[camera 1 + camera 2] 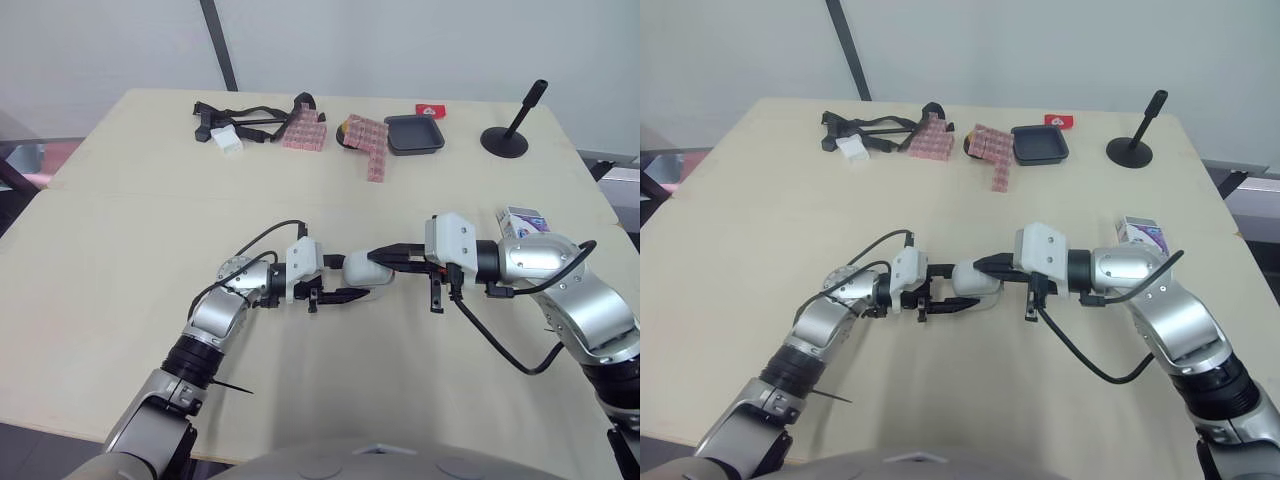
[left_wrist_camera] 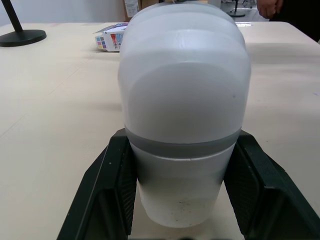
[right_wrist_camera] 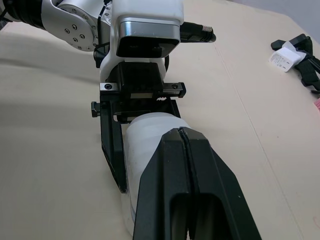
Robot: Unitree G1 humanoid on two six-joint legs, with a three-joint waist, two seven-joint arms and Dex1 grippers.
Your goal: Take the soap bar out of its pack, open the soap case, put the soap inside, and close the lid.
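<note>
As the two arms reach in from either side, they meet over the middle of the table [image 1: 120,230], elbows bent and forearms nearly level, wrists facing each other. The left gripper [image 1: 348,280] holds the soap case [image 1: 365,270], one black finger pressed on each side of its lower half. The right gripper [image 1: 378,253] comes in from the opposite side with its two fingers [image 3: 170,170] pressed flat together, their joined tip lying over the top of the case; I cannot tell whether anything is pinched between them.

The case sits low over the table, well in from every edge, with bare tabletop all round it. The soap pack [image 1: 522,221] lies near the right edge, just behind the right forearm. A black tray [image 1: 413,133], a black stand [image 1: 510,135], pink patterned pieces [image 1: 305,128] and black straps [image 1: 240,120] line the far side, well apart from the grippers.

The case's long axis runs along the left gripper's fingers, across the table from left to right, its rounded end pointing toward the right wrist. A grey band rings it partway along, and the lid is on.
</note>
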